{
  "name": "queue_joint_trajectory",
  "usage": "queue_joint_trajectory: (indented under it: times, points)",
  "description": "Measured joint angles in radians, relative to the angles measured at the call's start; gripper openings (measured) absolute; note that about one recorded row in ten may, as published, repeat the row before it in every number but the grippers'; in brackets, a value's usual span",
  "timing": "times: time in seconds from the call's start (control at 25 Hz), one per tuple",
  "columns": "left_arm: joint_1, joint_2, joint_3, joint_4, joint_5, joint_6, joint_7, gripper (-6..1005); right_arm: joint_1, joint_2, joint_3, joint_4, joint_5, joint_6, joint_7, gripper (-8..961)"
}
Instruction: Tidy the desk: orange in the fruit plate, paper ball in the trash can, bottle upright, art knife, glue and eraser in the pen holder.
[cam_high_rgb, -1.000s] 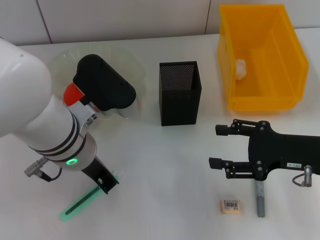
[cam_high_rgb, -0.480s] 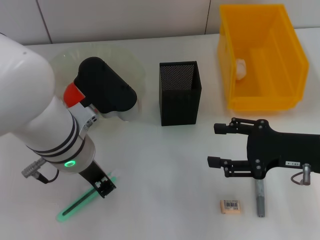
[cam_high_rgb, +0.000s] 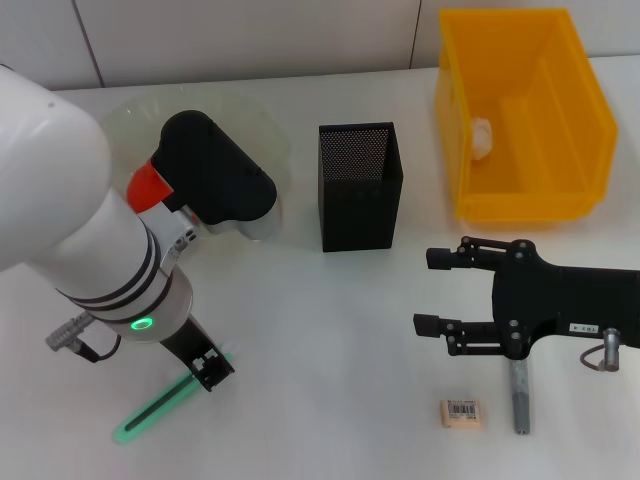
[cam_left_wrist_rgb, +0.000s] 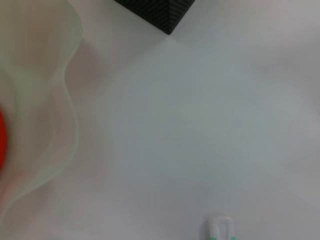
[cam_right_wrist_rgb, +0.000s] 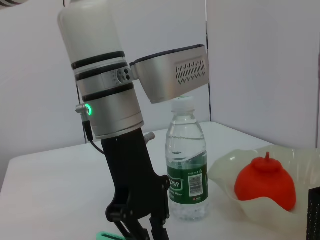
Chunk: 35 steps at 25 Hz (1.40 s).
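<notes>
A green art knife (cam_high_rgb: 150, 410) lies low over the table at the front left; my left gripper (cam_high_rgb: 207, 368) is shut on its far end, also seen in the right wrist view (cam_right_wrist_rgb: 142, 231). The orange (cam_high_rgb: 147, 183) sits in the clear fruit plate (cam_high_rgb: 262, 135). The water bottle (cam_right_wrist_rgb: 186, 170) stands upright beside the plate; my left arm hides it in the head view. The paper ball (cam_high_rgb: 483, 135) lies in the yellow bin (cam_high_rgb: 520, 205). My right gripper (cam_high_rgb: 437, 292) is open and empty, just behind the eraser (cam_high_rgb: 461, 413) and the grey glue stick (cam_high_rgb: 519, 398).
The black mesh pen holder (cam_high_rgb: 360, 190) stands at the middle back, between the plate and the bin. My left arm's wrist hangs over the plate's front edge. The plate's wavy rim (cam_left_wrist_rgb: 70, 105) and a corner of the holder (cam_left_wrist_rgb: 160, 12) show in the left wrist view.
My left gripper has barely moved, and the green art knife lies almost where it was. The right gripper has barely moved.
</notes>
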Motion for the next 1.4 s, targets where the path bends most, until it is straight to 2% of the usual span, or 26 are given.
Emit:
queue_joint_trajectory:
  times: [0.36, 0.72, 0.92, 1.08, 1.4]
  points:
    - [-0.033, 0.0, 0.001, -0.074, -0.001, -0.009, 0.003, 255, 0.0, 0.0, 0.0, 0.0, 0.0, 0.001, 0.0, 766]
    - [-0.036, 0.0, 0.002, -0.073, -0.004, -0.013, 0.003, 256, 0.001, 0.0, 0.009, 0.0, 0.0, 0.002, 0.0, 766]
    - [-0.036, 0.0, 0.001, -0.07, -0.006, -0.018, 0.002, 177, 0.003, 0.0, 0.01, 0.001, 0.0, 0.002, 0.0, 766]
    - [-0.036, 0.0, 0.001, -0.069, -0.006, -0.018, 0.002, 182, 0.004, 0.0, 0.011, 0.001, 0.0, 0.002, 0.0, 766]
    - [-0.022, 0.0, -0.022, 0.024, -0.049, -0.019, 0.003, 193, 0.005, -0.001, 0.013, 0.004, 0.0, 0.012, 0.0, 766]
